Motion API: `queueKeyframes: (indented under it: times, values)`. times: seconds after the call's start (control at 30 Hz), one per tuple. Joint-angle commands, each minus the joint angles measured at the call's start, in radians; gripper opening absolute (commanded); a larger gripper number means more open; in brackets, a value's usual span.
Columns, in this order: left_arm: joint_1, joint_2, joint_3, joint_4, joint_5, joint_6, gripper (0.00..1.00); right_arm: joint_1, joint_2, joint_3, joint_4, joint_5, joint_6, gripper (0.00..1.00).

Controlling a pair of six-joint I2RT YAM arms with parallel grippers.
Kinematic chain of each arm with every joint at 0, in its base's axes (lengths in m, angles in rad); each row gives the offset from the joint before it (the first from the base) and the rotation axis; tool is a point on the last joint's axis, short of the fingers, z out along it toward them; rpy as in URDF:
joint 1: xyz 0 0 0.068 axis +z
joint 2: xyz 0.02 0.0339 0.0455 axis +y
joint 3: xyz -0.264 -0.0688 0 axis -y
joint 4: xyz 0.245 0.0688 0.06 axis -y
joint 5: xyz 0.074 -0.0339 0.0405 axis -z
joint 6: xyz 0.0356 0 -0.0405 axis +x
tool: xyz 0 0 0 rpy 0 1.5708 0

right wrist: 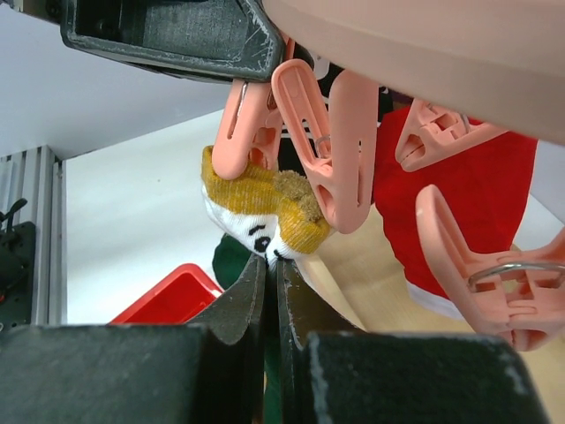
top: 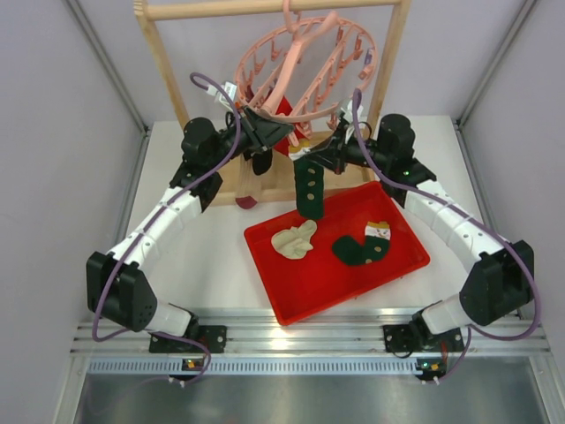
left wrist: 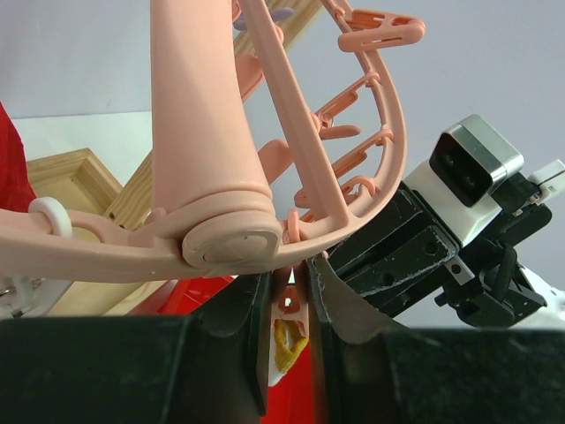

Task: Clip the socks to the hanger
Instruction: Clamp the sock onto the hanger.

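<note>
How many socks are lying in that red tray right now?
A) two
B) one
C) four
A: only a cream sock and a dark green sock lie in the red tray.

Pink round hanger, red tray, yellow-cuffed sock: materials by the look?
By look: round pink hanger: moulded plastic, smooth satin, soft highlights. red rectangular tray: likely plastic, uniform colour, moulded raised rim. yellow-cuffed sock: knitted fabric, fuzzy texture.

Fingers (right wrist: 240, 305) tight together on a yellow-cuffed sock (right wrist: 256, 199) just below pink pegs (right wrist: 327, 150), red tray (right wrist: 172, 296) low at left.
</note>
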Motion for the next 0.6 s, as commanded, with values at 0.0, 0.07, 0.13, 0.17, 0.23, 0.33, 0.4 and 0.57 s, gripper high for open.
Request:
queueKeyframes:
  times: [0.0,0.07,0.13,0.17,0.23,0.33,0.4,0.57]
  values:
    - [0.005,0.007,0.006,0.067,0.014,-0.011,0.00,0.012,-0.001,0.063,0.028,-0.015,-0.026,0.00]
    - [0.005,0.009,0.001,0.065,0.017,-0.010,0.00,0.012,0.002,0.074,0.030,-0.015,-0.020,0.00]
    - [0.003,0.006,-0.003,0.063,0.017,-0.008,0.00,0.012,0.004,0.083,0.033,-0.013,-0.012,0.00]
    - [0.005,0.007,-0.002,0.062,0.017,-0.007,0.00,0.012,0.007,0.087,0.033,-0.013,-0.012,0.00]
    - [0.003,0.005,-0.005,0.062,0.019,-0.005,0.00,0.012,0.009,0.095,0.033,-0.016,-0.012,0.00]
    - [0.003,0.004,-0.005,0.060,0.023,-0.004,0.00,0.012,0.018,0.112,0.028,-0.013,0.018,0.00]
    - [0.003,0.004,-0.004,0.062,0.029,-0.005,0.00,0.014,0.024,0.121,0.025,-0.015,0.023,0.00]
    - [0.005,0.010,-0.002,0.063,0.045,-0.010,0.00,0.019,0.033,0.136,0.021,-0.013,0.018,0.00]
